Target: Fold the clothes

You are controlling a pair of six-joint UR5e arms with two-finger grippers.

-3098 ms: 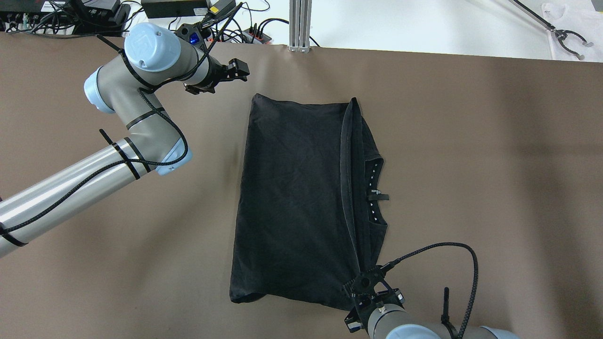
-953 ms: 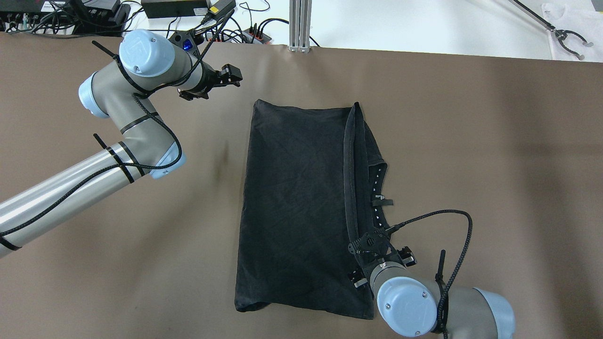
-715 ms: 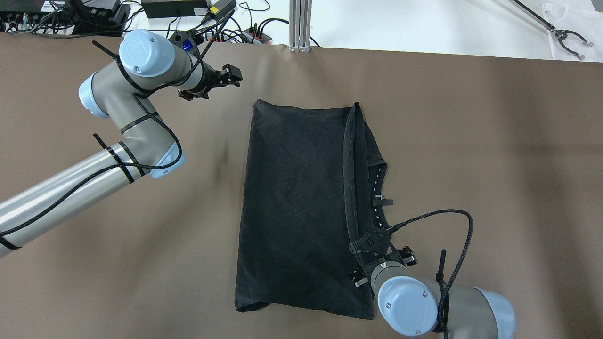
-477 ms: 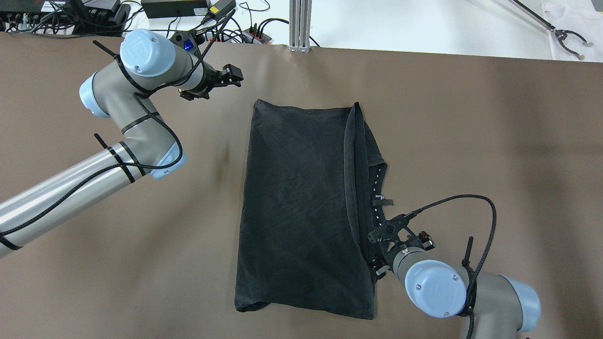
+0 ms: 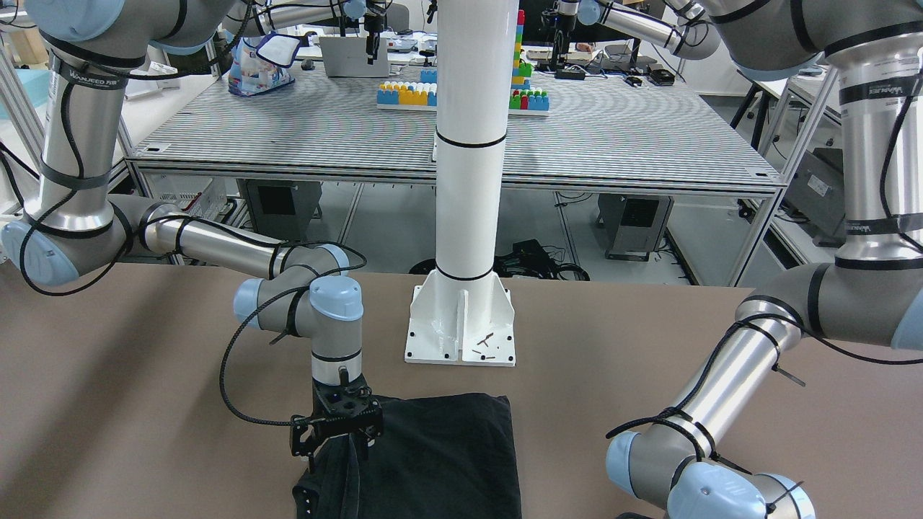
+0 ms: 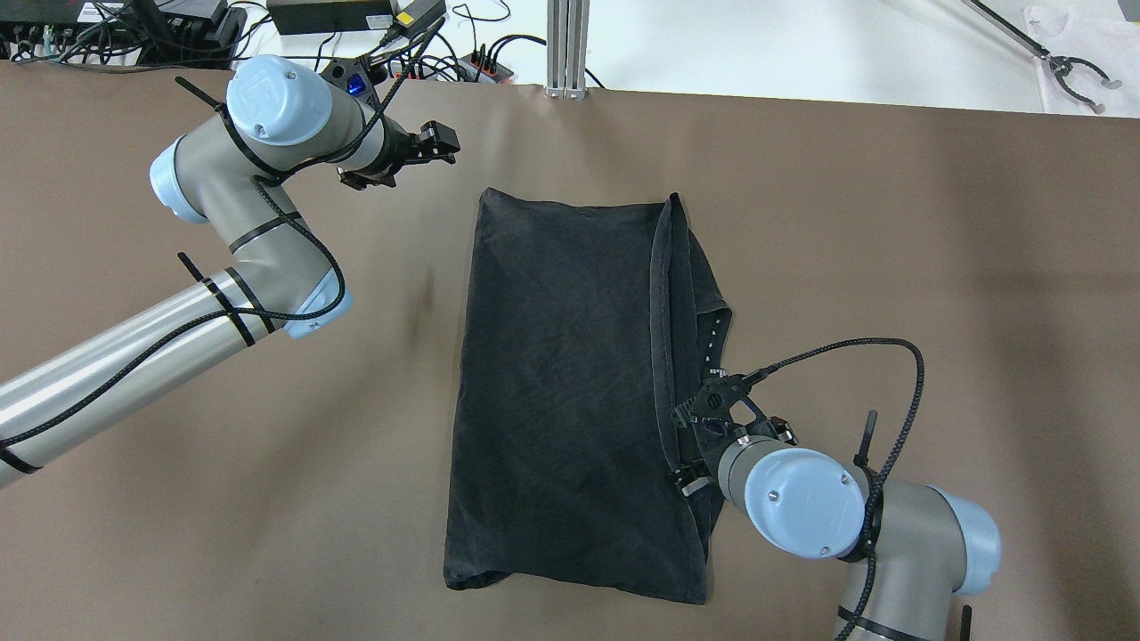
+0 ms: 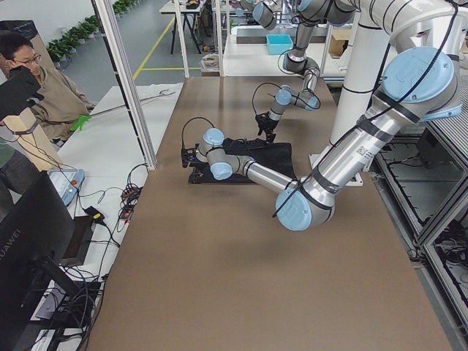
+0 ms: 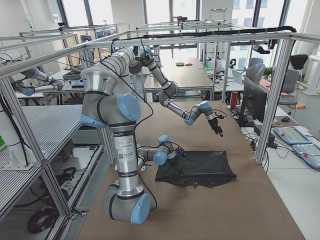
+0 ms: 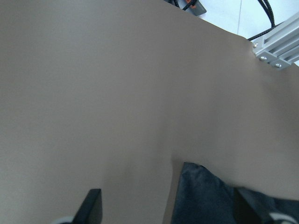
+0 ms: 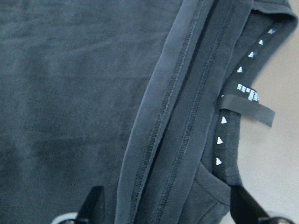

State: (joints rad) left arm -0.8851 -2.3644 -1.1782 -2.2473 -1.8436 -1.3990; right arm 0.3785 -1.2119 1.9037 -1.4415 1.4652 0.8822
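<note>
The clothes (image 6: 561,383) are one black garment, folded into a long rectangle in the middle of the brown table (image 6: 935,267). Its stitched hem (image 10: 159,116) and the collar (image 10: 222,135) with small white marks lie along its right side. My right gripper (image 6: 704,432) hangs open just above that hem near the collar; in the right wrist view the fingers (image 10: 95,205) straddle the hem without gripping. My left gripper (image 6: 438,142) is open over bare table beyond the garment's far left corner (image 9: 201,196), apart from the cloth. The garment also shows in the front view (image 5: 440,461).
The white mounting post (image 5: 461,317) stands on the robot's side of the table. Cables and power strips (image 6: 356,18) and an aluminium post (image 6: 567,44) line the far edge. A person (image 7: 33,80) sits beyond the table's far side.
My right gripper has travelled from the garment's near right corner along the hem toward the collar. The garment shifted slightly early on. The left arm has barely moved.
</note>
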